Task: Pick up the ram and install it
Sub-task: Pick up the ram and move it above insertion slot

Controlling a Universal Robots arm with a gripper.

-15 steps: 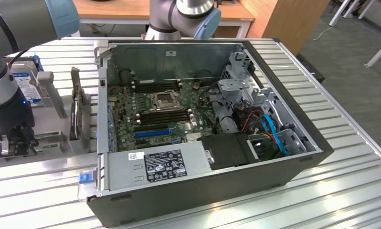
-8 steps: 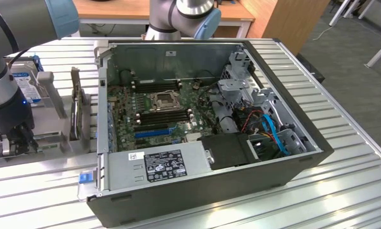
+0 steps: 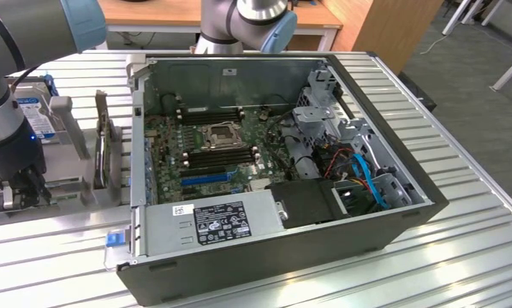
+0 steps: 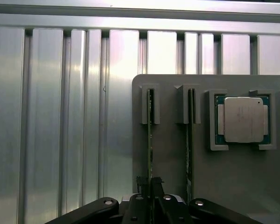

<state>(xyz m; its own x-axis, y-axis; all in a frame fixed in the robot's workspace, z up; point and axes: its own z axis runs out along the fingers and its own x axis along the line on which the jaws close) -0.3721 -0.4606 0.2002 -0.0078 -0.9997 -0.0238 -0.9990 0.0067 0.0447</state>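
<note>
Ribbed metal table [image 4: 46,116] carries a gray holder [image 4: 170,144] beside the open computer case [image 3: 324,253], on the exterior view's left. The ram [image 4: 150,135] stands on edge in a holder slot, with a second stick [image 4: 190,140] and a processor [image 4: 243,119] nearby. The gripper [image 4: 150,183] sits over it, and its fingers [image 4: 141,182] are closed narrowly on the ram's edge.

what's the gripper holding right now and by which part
The ram, by its upper edge. The gripper straddles the upper edge of the ram near one end, with the ram standing in its slot in the gray holder.
</note>
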